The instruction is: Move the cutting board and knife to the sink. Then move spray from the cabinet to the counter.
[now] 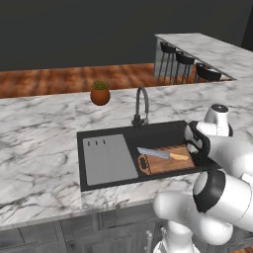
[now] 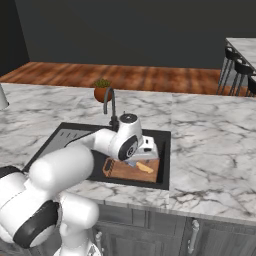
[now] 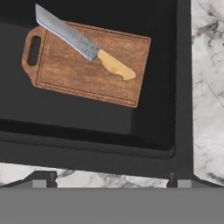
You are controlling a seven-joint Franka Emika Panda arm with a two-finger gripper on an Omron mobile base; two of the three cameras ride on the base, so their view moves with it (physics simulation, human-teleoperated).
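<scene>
The white marble counter (image 1: 39, 148) with grey veins is seen to carry the dark-rimmed rectangular sink (image 1: 129, 134), in whose basin the flat reddish-brown wooden cutting board (image 3: 87, 63) with a slotted handle is laid. Across that board the knife (image 3: 81, 43), grey-bladed with an orange-yellow handle, is rested. The pincer (image 3: 109, 183) is held above the sink with its jaws spread wide, nothing gripped.

Reddish-brown wooden board (image 3: 87, 65) lies flat in the dark sink (image 3: 109, 151), slotted handle at one end. Knife (image 3: 83, 43) rests diagonally on the board, grey blade overhanging near the handle end, yellow grip mid-board.
</scene>
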